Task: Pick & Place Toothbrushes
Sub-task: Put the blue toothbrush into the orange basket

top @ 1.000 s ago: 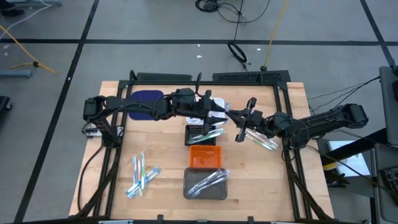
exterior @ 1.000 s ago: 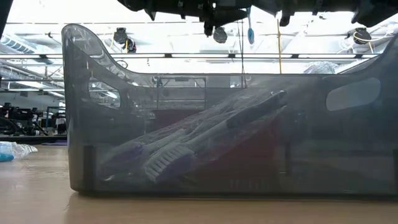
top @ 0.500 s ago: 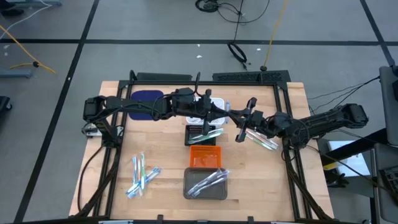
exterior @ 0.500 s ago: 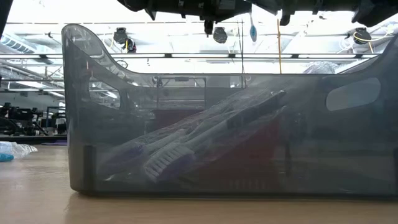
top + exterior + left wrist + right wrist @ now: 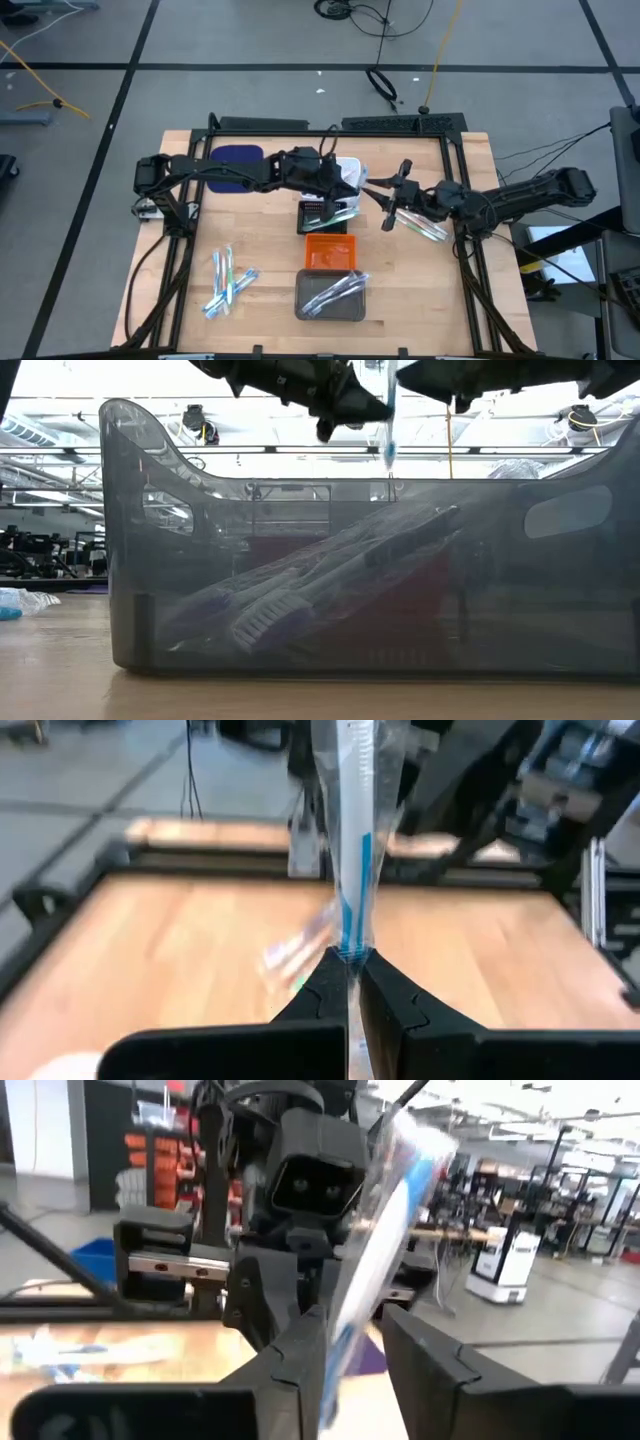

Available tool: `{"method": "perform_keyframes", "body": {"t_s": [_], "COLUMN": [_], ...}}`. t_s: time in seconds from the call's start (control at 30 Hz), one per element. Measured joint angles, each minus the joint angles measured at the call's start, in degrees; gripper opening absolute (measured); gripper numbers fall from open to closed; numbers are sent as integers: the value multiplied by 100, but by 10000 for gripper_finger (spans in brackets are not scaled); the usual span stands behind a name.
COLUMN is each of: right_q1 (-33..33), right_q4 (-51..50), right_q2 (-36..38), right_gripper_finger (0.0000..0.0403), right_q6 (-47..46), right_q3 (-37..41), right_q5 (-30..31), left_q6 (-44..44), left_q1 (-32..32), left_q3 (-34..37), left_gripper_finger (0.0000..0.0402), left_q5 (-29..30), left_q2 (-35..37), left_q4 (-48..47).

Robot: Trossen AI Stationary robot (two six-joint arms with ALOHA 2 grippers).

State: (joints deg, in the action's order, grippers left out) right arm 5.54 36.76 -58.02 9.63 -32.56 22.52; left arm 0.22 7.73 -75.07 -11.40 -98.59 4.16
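A toothbrush in a clear wrapper [image 5: 352, 840] hangs in the air over the middle of the table, nearly upright in the low view [image 5: 388, 420]. My left gripper [image 5: 356, 189] [image 5: 352, 982] is shut on it. My right gripper [image 5: 374, 190] [image 5: 352, 1350] faces it from the table's right. Its fingers stand apart on either side of the same toothbrush [image 5: 385, 1230]. More toothbrushes [image 5: 425, 228] lie in the black tray [image 5: 326, 214] and the grey tray [image 5: 332, 294], and loose at the near left [image 5: 228, 280] and under the right arm. My left gripper pinches the wrapped toothbrush [image 5: 350, 948] between its two fingertips, coming from the table's left. The long part of the toothbrush stands out past the fingers, lifted clear of the table. My right gripper has the toothbrush's other stretch [image 5: 345, 1335] between its spread fingers; whether either finger touches it I cannot tell.
A white tray [image 5: 347, 168] lies just behind the grippers and an orange tray [image 5: 330, 252] sits between the black and grey ones. A dark blue pad [image 5: 236, 158] lies at the far left. The grey tray's wall [image 5: 300, 610] fills the low view.
My left gripper has shut on the toothbrush held between the two arms and has tipped a little downward. In the low view the toothbrush now hangs lower, its blue end pointing down, with the dark grippers further into the picture.
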Motion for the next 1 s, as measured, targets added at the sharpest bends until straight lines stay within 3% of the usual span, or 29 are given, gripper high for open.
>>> {"method": "perform_keyframes", "body": {"t_s": [0.33, 0.57, 1.0], "right_q1": [0, 2, 2], "right_q4": [-1661, -1949, -2275], "right_q2": [708, 804, 804], "right_gripper_finger": [106, 103, 102], "right_q6": [-528, -602, -639], "right_q3": [0, 0, 0], "right_q5": [29, 173, 170], "left_q6": [-453, -831, -1505], "left_q1": [-229, -752, -1442], "left_q3": [0, 0, 0], "left_gripper_finger": [0, 0, 0], "left_q5": [6, -21, 1031], "left_q2": [0, 0, 0], "left_q4": [-977, -1830, -2905]}}
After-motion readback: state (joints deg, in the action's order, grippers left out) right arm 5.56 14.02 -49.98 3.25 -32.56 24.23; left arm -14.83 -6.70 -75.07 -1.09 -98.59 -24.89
